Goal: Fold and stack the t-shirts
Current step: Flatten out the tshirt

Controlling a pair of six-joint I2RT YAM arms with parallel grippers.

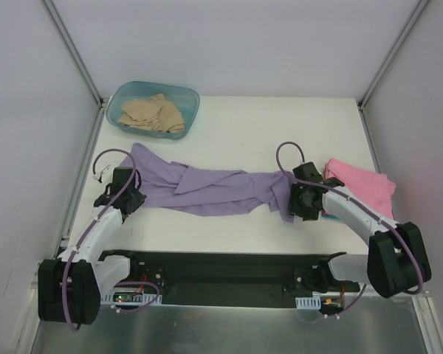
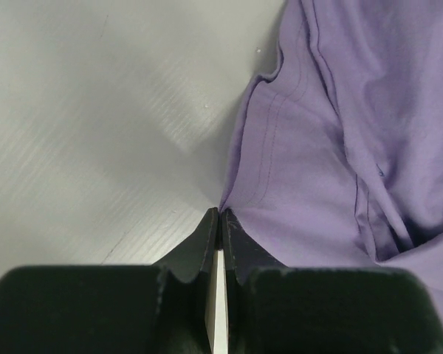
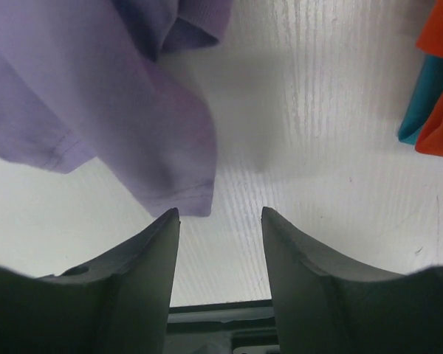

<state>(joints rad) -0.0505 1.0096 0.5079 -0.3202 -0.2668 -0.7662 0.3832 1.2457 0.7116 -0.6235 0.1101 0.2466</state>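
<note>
The lavender t-shirt point(image 1: 207, 190) lies crumpled and stretched out across the table between my two grippers. My left gripper point(image 1: 131, 199) is at its left end. In the left wrist view the jaws are shut, and the left gripper point(image 2: 220, 214) pinches the edge of the lavender t-shirt point(image 2: 317, 169). My right gripper point(image 1: 301, 206) is at the shirt's right end with its jaws open and empty. In the right wrist view the right gripper point(image 3: 220, 212) has a lavender t-shirt point(image 3: 133, 125) hem just beyond its left finger. The pink t-shirt point(image 1: 363, 186) lies folded at the right. The tan t-shirt point(image 1: 153, 114) lies bunched in the tub.
The teal plastic tub point(image 1: 188, 96) stands at the back left corner. White walls and metal frame posts point(image 1: 74, 51) enclose the table. Orange-red and teal cloth edges point(image 3: 435, 81) show at the right edge of the right wrist view.
</note>
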